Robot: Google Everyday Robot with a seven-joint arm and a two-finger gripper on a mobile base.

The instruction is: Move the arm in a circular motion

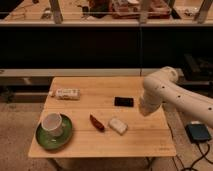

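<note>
The cream-white arm (172, 94) comes in from the right edge, over the right side of the wooden table (145, 142). Its rounded elbow (162, 80) is the highest part. A short thick segment bends down from the elbow and ends (147, 107) well above the table top, right of a small black object (124, 101). My gripper is this lower end of the arm. The arm touches nothing on the table.
On the table are a white cup (51, 123) on a green plate (64, 138), a red-brown object (96, 122), a white packet (118, 125) and a white lying bottle (66, 93). A blue-grey device (199, 132) lies on the floor at the right. A dark counter runs behind.
</note>
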